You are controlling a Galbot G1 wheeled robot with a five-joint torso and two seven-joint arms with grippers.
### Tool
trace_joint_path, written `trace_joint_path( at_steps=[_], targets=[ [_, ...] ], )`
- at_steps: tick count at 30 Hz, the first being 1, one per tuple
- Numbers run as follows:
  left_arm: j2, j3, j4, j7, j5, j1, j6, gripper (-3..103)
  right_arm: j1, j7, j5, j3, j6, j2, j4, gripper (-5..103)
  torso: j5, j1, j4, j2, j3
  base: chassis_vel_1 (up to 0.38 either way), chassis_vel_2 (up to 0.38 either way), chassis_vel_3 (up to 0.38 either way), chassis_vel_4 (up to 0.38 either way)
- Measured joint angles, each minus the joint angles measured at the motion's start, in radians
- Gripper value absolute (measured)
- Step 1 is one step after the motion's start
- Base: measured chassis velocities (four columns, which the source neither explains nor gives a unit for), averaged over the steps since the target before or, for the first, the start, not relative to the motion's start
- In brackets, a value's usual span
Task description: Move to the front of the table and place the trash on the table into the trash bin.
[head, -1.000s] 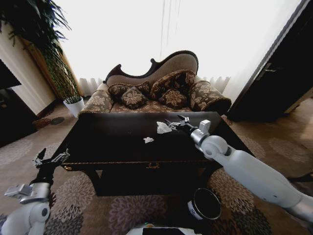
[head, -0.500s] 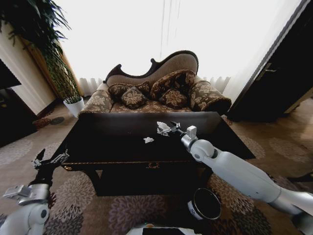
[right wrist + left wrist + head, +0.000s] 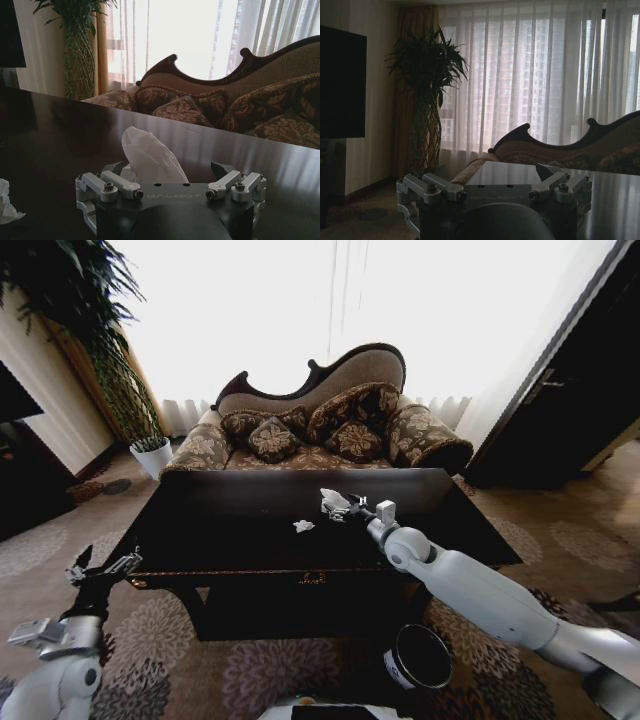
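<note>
The right gripper (image 3: 345, 507) is held wide open around the paper wad (image 3: 150, 157) on the table (image 3: 250, 530), so the wad is not yet in hand, and closing, lifting and carriage to the trash bin (image 3: 420, 656) are called for.

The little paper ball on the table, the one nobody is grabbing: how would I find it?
Find the black table in front of the patterned sofa. Near its middle lies the small paper wad. Unlike the bigger white wad between the right gripper's fingers, it lies alone on bare dark wood, nearer the table's front edge.
</note>
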Motion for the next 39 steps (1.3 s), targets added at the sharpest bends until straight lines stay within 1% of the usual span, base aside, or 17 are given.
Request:
trace_joint_path(
  at_steps=[5,12,15,17,18,20,21,24,26,30,31,33,34,35,36,37,39],
  targets=[
    [-0.002,0.005,0.003,0.000,0.003,-0.003,0.000,100,0.019,0.009,0.007,-0.010,-0.017,-0.006,-0.006,99,0.0000,0.000,0.0000,0.000,0.000,0.000,0.000,0.000,0.000],
    [-0.001,0.007,0.008,-0.001,0.003,-0.005,0.000,100,0.041,0.010,0.026,-0.024,-0.059,-0.015,-0.015,93,-0.0001,0.000,0.0001,0.000,0.000,0.000,0.000,0.000,0.000],
    [0.001,0.007,0.009,-0.001,0.003,-0.006,0.000,100,0.042,0.010,0.028,-0.027,-0.067,-0.015,-0.021,78,0.0000,0.000,0.0000,0.000,0.000,0.000,0.000,0.000,0.000],
    [0.001,0.007,0.010,-0.001,0.003,-0.006,0.000,100,0.039,0.010,0.027,-0.027,-0.068,-0.015,-0.022,72,-0.0001,0.000,0.0000,0.000,0.000,0.000,0.000,0.000,0.000],
    [0.002,0.007,0.010,-0.001,0.003,-0.006,0.000,100,0.036,0.010,0.026,-0.027,-0.069,-0.015,-0.022,72,0.0000,0.000,0.0000,0.000,0.000,0.000,0.000,0.000,0.000],
    [0.003,0.007,0.010,-0.001,0.003,-0.006,-0.001,100,0.032,0.008,0.025,-0.026,-0.069,-0.015,-0.022,61,0.0000,0.000,0.0000,0.000,0.000,0.000,0.000,0.000,0.000],
    [0.003,0.007,0.010,-0.001,0.003,-0.006,-0.001,100,0.032,0.008,0.025,-0.026,-0.069,-0.015,-0.022,61,0.0000,0.000,0.0000,0.000,0.000,0.000,0.000,0.000,0.000],
    [0.003,0.007,0.012,-0.001,0.003,-0.006,-0.001,100,0.026,0.004,0.025,-0.022,-0.068,-0.017,-0.020,44,0.0000,0.000,0.0001,0.000,0.000,0.000,0.000,0.000,0.000],
    [0.003,0.007,0.012,-0.001,0.003,-0.006,-0.001,100,0.025,0.004,0.025,-0.021,-0.068,-0.018,-0.020,44,0.0000,0.000,0.0001,0.000,0.000,0.000,0.000,0.000,0.000],
    [0.003,0.007,0.012,-0.001,0.003,-0.006,-0.001,100,0.022,-0.001,0.025,-0.019,-0.065,-0.019,-0.020,23,0.0000,0.000,0.0001,0.000,0.000,0.000,0.000,0.000,0.000],
    [0.003,0.007,0.012,-0.001,0.003,-0.006,-0.001,100,0.022,-0.001,0.025,-0.019,-0.065,-0.019,-0.020,23,0.0000,0.000,0.0001,0.000,0.000,0.000,0.000,0.000,0.000],
    [0.004,0.006,0.012,-0.001,0.003,-0.005,-0.002,100,0.021,-0.002,0.026,-0.017,-0.065,-0.019,-0.020,13,0.0000,0.000,0.0000,0.000,0.000,0.000,0.000,0.000,0.000],
    [0.005,0.006,0.012,-0.001,0.002,-0.005,-0.002,100,0.021,-0.002,0.027,-0.017,-0.065,-0.019,-0.020,13,-0.0001,0.000,0.0001,0.000,0.000,0.000,0.000,0.000,0.000],
    [0.006,0.005,0.012,-0.001,0.002,-0.005,-0.002,100,0.020,-0.002,0.028,-0.015,-0.064,-0.018,-0.019,7,0.0000,0.000,0.0001,0.000,0.000,0.000,0.000,0.000,0.000],
    [0.006,0.005,0.012,-0.001,0.002,-0.005,-0.002,100,0.020,-0.002,0.028,-0.015,-0.064,-0.018,-0.019,7,0.0000,0.000,0.0001,0.000,0.000,0.000,0.000,0.000,0.000],
    [0.006,0.005,0.012,-0.001,0.002,-0.005,-0.002,100,0.019,-0.002,0.029,-0.012,-0.064,-0.018,-0.018,3,0.0000,0.000,0.0000,0.000,0.000,0.000,0.000,0.000,0.000],
    [0.006,0.005,0.012,-0.001,0.002,-0.006,-0.002,100,0.009,-0.003,0.037,0.001,-0.062,-0.020,-0.008,1,0.0000,0.000,0.0001,0.000,0.000,0.000,0.000,0.000,0.000]
  ],
)
